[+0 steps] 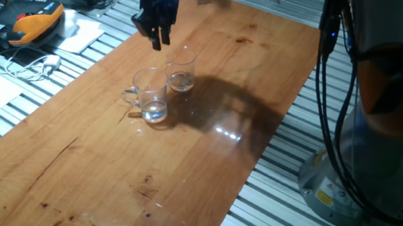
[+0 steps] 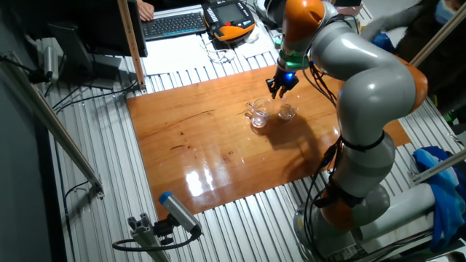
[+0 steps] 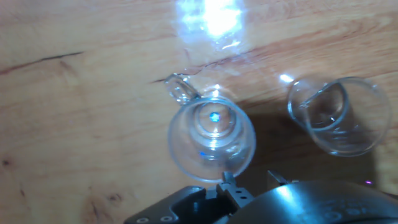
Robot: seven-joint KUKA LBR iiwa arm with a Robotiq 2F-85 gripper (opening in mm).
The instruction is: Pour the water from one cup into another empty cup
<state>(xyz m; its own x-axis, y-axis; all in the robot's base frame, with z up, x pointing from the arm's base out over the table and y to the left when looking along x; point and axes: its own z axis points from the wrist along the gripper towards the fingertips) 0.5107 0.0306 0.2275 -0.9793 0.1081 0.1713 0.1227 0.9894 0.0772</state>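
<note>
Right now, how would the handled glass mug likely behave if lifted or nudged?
The mug looks rigid and breakable, being clear glass. Its smooth wall is probably slippery, so the looped handle seems the safer hold. Standing upright on the flat wooden table, it would likely slide rather than roll.

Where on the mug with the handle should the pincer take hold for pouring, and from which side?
Probably the mug's rim wall, from above: it stands upright with its mouth open to the pincer hovering over it. One finger inside and one outside would pinch the glass. Pick the side away from the handle and from the tumbler, which stands close beside it without touching. The looped handle looks too small to grip reliably.
</note>
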